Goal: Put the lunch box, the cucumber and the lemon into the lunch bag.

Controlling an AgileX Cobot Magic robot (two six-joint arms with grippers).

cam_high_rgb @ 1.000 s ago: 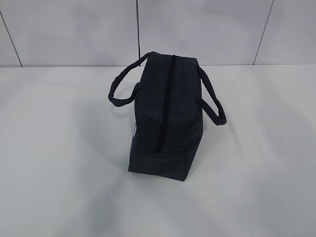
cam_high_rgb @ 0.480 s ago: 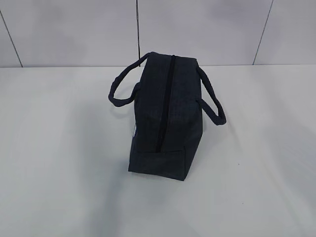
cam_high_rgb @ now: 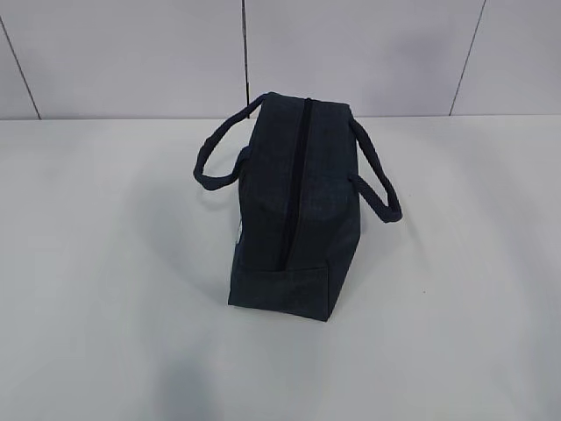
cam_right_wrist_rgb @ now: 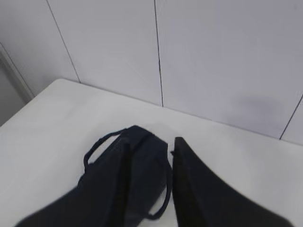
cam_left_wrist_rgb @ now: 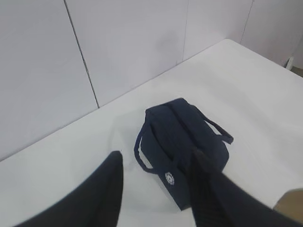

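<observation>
The lunch bag point(cam_high_rgb: 294, 210) stands on the white table, dark navy, with its top zipper point(cam_high_rgb: 296, 175) shut and a loop handle hanging on each side. The lunch box, the cucumber and the lemon are out of view. No gripper shows in the exterior view. In the left wrist view my left gripper point(cam_left_wrist_rgb: 156, 156) is open and empty, high above the table, with the bag point(cam_left_wrist_rgb: 184, 127) and its white logo point(cam_left_wrist_rgb: 169, 178) below it. In the right wrist view my right gripper point(cam_right_wrist_rgb: 150, 142) is open and empty above the bag point(cam_right_wrist_rgb: 147, 165).
A pale tiled wall point(cam_high_rgb: 351, 53) runs behind the table. The table's far corner and edge show in the left wrist view point(cam_left_wrist_rgb: 284, 64), and its left edge in the right wrist view point(cam_right_wrist_rgb: 28, 101). Bare tabletop lies on all sides of the bag.
</observation>
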